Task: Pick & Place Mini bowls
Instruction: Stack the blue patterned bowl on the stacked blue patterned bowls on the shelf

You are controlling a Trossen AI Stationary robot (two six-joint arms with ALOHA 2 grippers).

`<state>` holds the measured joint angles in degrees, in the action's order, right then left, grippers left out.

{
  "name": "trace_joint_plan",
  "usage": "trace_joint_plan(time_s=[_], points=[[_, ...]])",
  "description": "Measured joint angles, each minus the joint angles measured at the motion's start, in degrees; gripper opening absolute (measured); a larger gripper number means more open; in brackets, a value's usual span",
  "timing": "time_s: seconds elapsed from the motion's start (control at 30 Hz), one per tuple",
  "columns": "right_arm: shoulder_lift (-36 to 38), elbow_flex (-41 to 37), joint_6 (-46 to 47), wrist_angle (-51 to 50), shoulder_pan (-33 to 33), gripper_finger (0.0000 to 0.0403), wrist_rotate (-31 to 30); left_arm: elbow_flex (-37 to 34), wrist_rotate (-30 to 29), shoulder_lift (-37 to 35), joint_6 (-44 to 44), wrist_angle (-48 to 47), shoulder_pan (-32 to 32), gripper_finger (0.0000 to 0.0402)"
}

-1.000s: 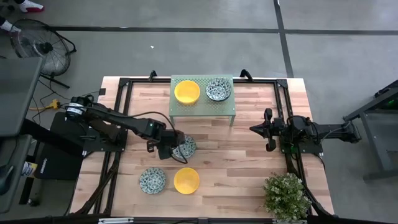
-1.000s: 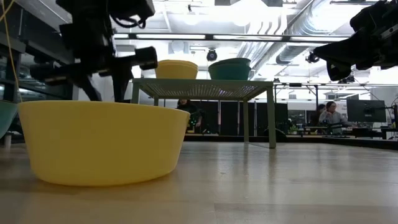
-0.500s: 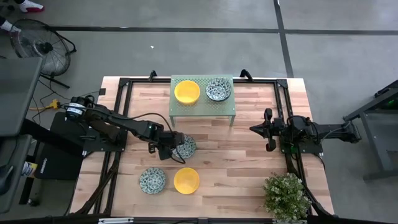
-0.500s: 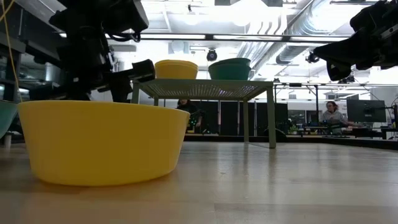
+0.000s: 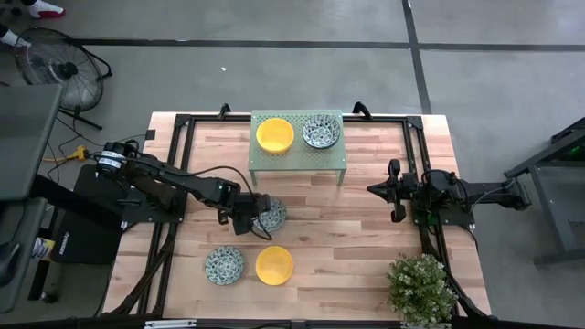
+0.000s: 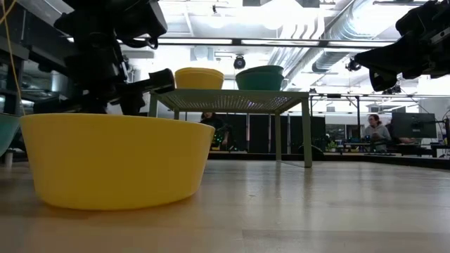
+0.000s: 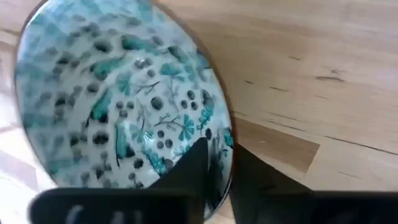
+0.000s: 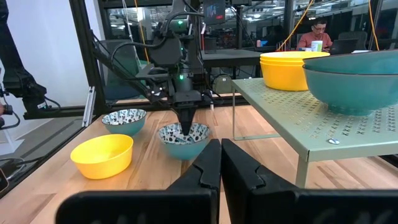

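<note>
Frame centre-left, the left gripper (image 5: 253, 219) clamps the rim of a patterned blue-green ceramic mini bowl (image 5: 271, 215). At right, the right gripper (image 5: 396, 191) hovers, fingers together.

three yellow bowls (image 5: 274, 135), four patterned bowls (image 5: 321, 132)

No text, label, brand or number can be read anywhere.

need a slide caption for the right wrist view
Left gripper grips a patterned mini bowl's rim beside a yellow bowl, with four more on the green rack.
</note>
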<state>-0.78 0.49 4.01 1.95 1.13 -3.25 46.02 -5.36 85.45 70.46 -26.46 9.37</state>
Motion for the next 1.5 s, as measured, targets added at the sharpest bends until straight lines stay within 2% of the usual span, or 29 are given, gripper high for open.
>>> trace_joint_plan(time_s=[0.1, 0.4, 0.57, 0.97, 1.2, 1.5], points=[[0.00, 0.00, 0.00, 0.01, -0.01, 0.0000, 0.00, -0.02, -0.36, -0.01, -0.20, -0.01, 0.00, 0.0011], [-0.01, 0.00, 0.00, 0.01, 0.00, 0.0000, 0.00, 0.14, -1.71, 0.00, -0.22, -0.31, 0.02, 0.0008], [-0.01, 0.00, 0.00, 0.01, 0.00, 0.0000, 0.00, 2.69, -1.73, 0.11, -0.68, -2.37, 0.02, 0.0005], [-0.01, 0.00, -0.01, 0.01, 0.00, 0.0000, 0.00, 14.14, -3.78, 0.09, -3.23, -11.42, 2.97, 0.0005], [0.00, 0.00, 0.00, 0.01, 0.00, 0.0000, 0.00, 24.59, -6.05, 0.09, -5.16, -14.90, 5.31, 0.0005], [0.00, 0.00, 0.00, 0.01, -0.01, 0.0000, -0.02, 37.81, -10.19, 3.84, -6.69, -16.78, 3.17, 0.0005]])
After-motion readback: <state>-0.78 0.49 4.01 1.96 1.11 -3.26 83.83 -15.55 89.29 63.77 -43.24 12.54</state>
